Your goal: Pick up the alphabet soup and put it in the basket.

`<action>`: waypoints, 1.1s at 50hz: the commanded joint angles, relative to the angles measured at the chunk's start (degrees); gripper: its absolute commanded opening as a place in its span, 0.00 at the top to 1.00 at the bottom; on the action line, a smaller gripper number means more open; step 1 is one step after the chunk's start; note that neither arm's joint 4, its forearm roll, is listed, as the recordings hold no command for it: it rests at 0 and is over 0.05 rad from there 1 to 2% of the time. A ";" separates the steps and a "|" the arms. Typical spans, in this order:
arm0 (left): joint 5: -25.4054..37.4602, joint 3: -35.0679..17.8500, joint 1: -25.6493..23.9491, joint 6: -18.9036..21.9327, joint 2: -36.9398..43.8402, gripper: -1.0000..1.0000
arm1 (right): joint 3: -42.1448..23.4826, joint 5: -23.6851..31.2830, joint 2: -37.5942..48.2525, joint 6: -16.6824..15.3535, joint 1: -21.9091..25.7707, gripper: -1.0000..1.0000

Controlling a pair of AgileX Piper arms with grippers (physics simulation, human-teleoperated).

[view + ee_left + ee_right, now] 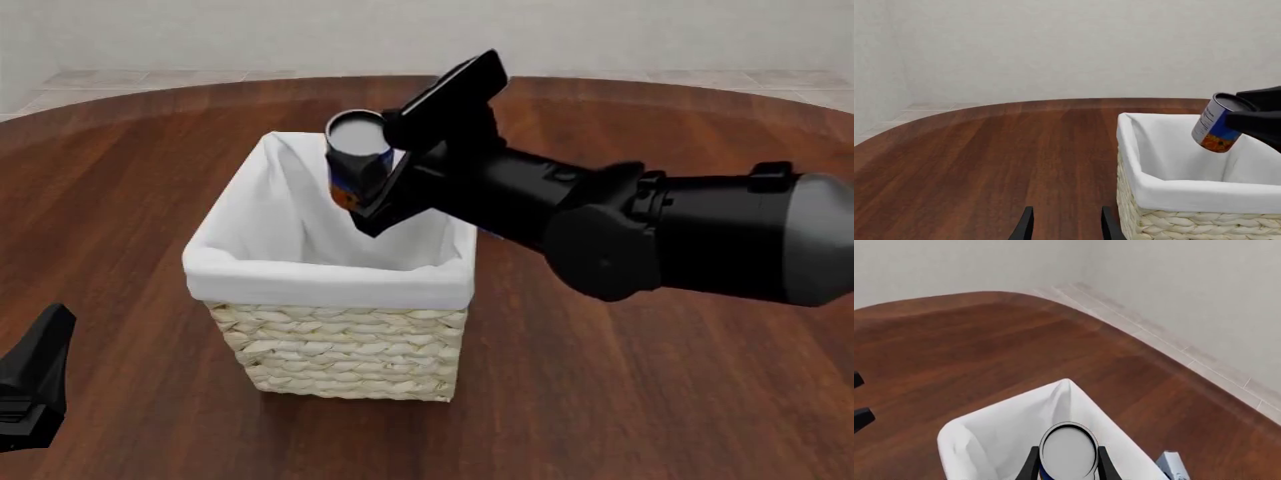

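Observation:
The alphabet soup (pixel 358 160), a small can with a blue label, an orange base band and a grey lid, is held tilted above the open basket (pixel 327 280), a cream wicker box with a white liner. My right gripper (pixel 384 170) is shut on the can. In the right wrist view the can's lid (pixel 1067 449) sits between the fingers over the liner (pixel 987 440). The left wrist view shows the can (pixel 1216 127) over the basket (pixel 1174 187). My left gripper (pixel 1066 227) is open and empty, low beside the basket, and shows at the front left (pixel 34 385).
The brown wooden table (pixel 641 400) surrounds the basket. A small blue-and-white box (pixel 1171 465) lies on the table just past the basket in the right wrist view. The right arm (pixel 667 235) reaches in over the table from the right.

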 commanded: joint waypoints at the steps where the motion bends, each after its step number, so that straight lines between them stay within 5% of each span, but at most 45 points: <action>1: 0.00 0.00 0.00 0.00 0.00 0.00 | -0.29 -0.30 0.31 0.97 -0.02 1.00; 55: 0.00 0.00 0.00 0.00 0.00 0.00 | 0.28 -1.91 3.99 1.60 0.56 1.00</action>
